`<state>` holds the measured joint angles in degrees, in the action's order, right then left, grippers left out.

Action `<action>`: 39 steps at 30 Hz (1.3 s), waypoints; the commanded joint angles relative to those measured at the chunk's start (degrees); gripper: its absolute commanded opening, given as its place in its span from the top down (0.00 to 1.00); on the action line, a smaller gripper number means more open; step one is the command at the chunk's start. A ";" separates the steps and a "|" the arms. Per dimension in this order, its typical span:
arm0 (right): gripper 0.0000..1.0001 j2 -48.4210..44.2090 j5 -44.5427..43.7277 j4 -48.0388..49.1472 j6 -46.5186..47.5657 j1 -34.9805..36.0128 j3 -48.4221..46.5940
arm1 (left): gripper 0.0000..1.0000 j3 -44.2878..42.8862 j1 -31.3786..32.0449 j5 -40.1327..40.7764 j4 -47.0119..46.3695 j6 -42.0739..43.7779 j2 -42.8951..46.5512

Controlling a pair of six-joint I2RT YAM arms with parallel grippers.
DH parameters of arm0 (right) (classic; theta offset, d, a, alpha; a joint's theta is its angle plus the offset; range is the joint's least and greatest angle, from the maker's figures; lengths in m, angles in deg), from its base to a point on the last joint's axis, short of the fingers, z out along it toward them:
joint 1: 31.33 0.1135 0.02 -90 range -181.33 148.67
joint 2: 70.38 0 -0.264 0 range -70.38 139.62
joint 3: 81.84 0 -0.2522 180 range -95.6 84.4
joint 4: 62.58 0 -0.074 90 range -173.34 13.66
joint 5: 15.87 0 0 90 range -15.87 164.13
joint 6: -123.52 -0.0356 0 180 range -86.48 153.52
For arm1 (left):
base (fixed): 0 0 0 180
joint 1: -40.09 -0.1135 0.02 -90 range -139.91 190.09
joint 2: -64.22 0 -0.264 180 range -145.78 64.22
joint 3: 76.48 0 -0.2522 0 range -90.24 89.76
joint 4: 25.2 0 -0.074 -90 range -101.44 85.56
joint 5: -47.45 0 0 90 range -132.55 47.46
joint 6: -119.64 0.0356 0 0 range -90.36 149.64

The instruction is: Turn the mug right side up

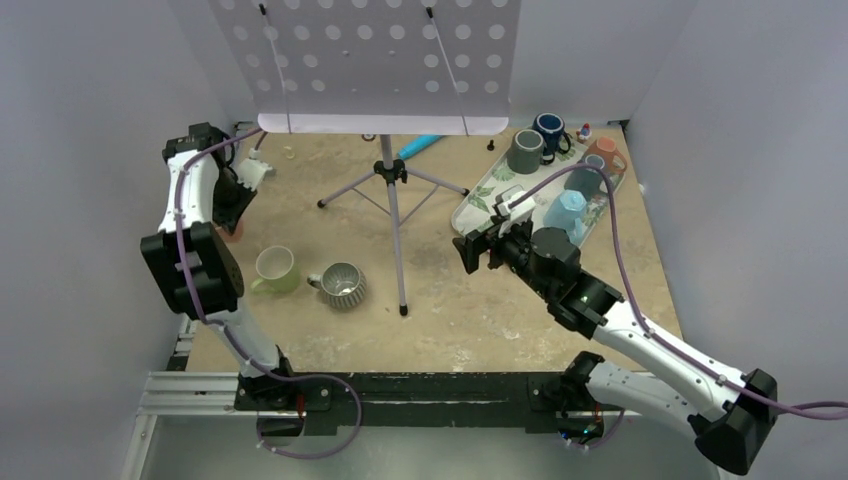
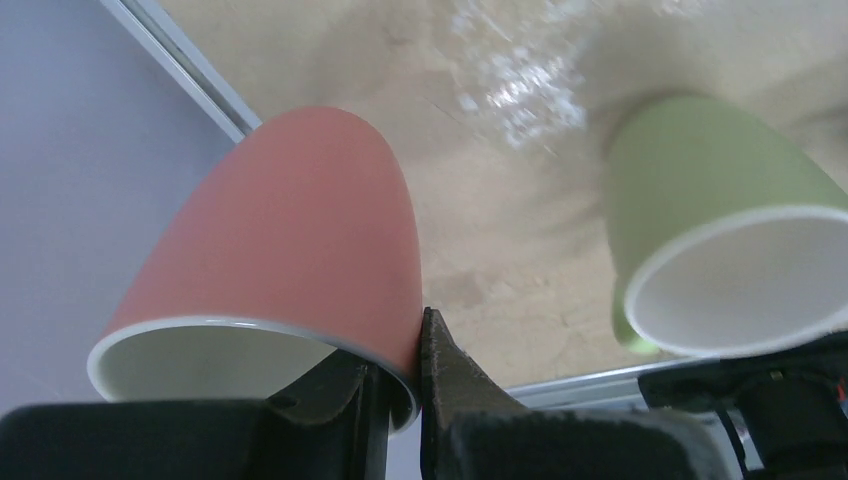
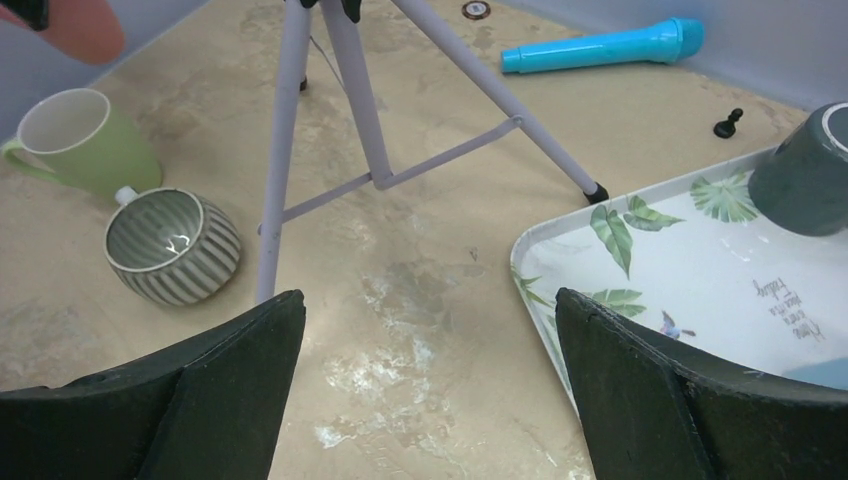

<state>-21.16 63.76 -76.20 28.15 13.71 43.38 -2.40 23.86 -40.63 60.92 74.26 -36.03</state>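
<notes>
A salmon-pink mug (image 2: pixel 290 230) with a white inside is held by its rim in my left gripper (image 2: pixel 405 335). One finger is inside the rim and the other presses on the outer wall. The mug's opening faces the wrist camera and its base points toward the table. In the top view only a sliver of the mug (image 1: pixel 232 233) shows under the left gripper (image 1: pixel 236 212), near the table's left edge. It also shows in the corner of the right wrist view (image 3: pixel 85 25). My right gripper (image 1: pixel 478 250) is open and empty over the middle of the table (image 3: pixel 430 310).
A green mug (image 1: pixel 275 268) and a striped grey mug (image 1: pixel 343 285) stand upright at the left front. A music stand tripod (image 1: pixel 392 175) stands mid-table. A leaf-print tray (image 1: pixel 478 203) at the right holds several mugs. A blue microphone (image 1: pixel 420 146) lies at the back.
</notes>
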 commanded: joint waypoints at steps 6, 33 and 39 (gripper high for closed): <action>0.01 1.43 0.67 -0.05 -0.30 -5.41 0.71 | 1.00 -7.70 -0.82 -2.68 0.80 0.74 -14.96; 0.02 20.74 6.47 15.59 9.89 -49.04 6.05 | 0.00 13.49 11.67 -28.91 -6.50 -5.94 28.23; 0.03 25.50 10.09 18.00 10.30 -52.14 6.08 | 0.00 18.16 11.76 -31.50 -9.03 -7.99 34.29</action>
<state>2.07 71.41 -62.93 36.63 -36.26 49.19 12.83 35.73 -67.78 55.15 68.44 -4.47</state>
